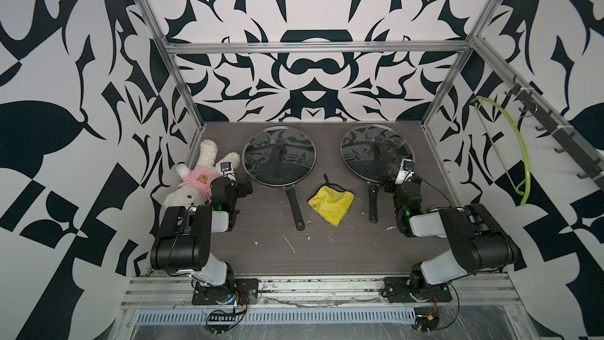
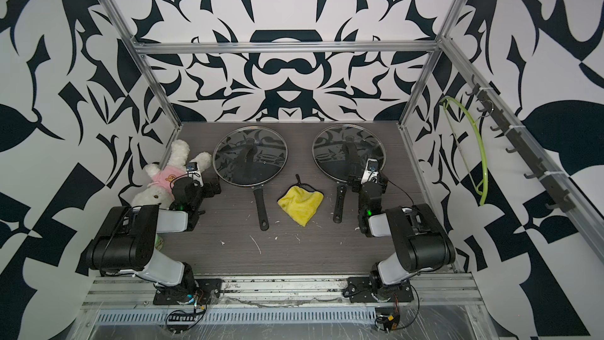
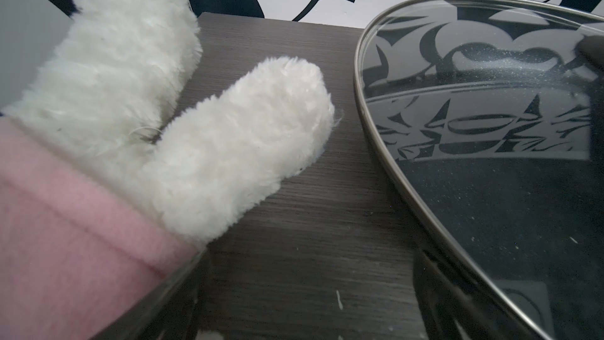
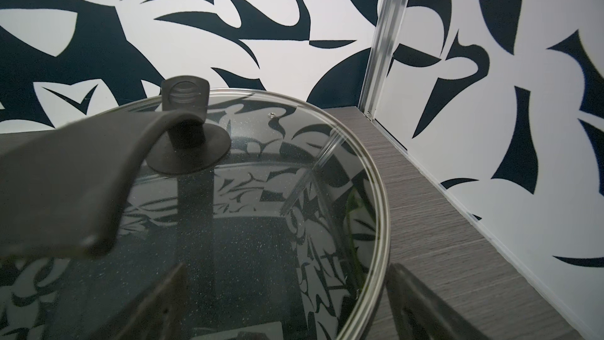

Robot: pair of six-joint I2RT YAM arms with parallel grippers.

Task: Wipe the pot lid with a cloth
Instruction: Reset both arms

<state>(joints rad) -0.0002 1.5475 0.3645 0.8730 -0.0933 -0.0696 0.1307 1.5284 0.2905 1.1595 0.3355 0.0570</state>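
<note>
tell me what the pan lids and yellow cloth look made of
Round clear left lid and right lid: likely glass, glossy, reflecting the wall pattern, with thin metal-looking rims. Small square yellow cloth: probably microfibre, matte, fluffy pile.

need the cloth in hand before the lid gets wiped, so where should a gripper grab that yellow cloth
Pinch the yellow cloth at its bunched far edge, just below the black loop, coming straight down from above. It lies slack on the table, so there is no edge to slide under, and that fold looks thickest. The left pan's handle and right pan's handle seem clear of it.
</note>
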